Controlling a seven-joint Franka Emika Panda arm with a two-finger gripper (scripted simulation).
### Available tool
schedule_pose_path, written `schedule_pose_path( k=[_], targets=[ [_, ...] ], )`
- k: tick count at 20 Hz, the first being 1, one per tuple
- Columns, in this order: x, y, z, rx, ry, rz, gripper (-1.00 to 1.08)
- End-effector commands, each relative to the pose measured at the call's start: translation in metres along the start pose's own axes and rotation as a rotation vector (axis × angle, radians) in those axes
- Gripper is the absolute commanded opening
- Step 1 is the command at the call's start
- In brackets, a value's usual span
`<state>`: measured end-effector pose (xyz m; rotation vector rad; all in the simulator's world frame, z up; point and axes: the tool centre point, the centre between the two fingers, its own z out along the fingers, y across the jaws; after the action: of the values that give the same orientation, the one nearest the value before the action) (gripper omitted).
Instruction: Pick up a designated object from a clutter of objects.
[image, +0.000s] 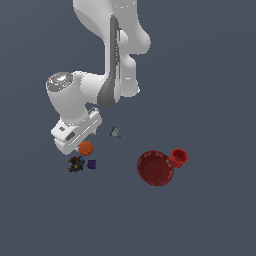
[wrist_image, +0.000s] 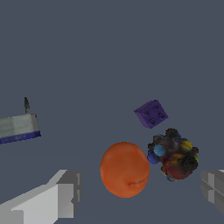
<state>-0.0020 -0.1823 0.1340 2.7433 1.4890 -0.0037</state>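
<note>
Plain slate-grey tabletop all around, no texture. White Panda arm reaching down from the exterior view's top, wrist bent over the cluttered patch. End effector spread wide, fingers either side of the orange ball and not touching it, nothing gripped. Ridged red bowl well off toward the exterior view's right, red cup touching its rim. Orange ball on the tabletop just beside the end effector body. Dark multicoloured lump close against the ball. Grey-white piece apart, beyond the ball. Tiny purple cube near the lump.
</note>
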Motion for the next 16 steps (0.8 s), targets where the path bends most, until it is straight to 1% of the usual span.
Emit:
schedule_pose_path(
  k=[1, 8, 16],
  targets=[
    [-0.010, 0.000, 0.010, 0.004, 0.002, -0.047, 1.00],
    [-0.028, 0.000, 0.029, 0.012, 0.009, -0.138, 1.00],
    [-0.037, -0.001, 0.037, 0.015, 0.013, -0.179, 1.00]
  ],
)
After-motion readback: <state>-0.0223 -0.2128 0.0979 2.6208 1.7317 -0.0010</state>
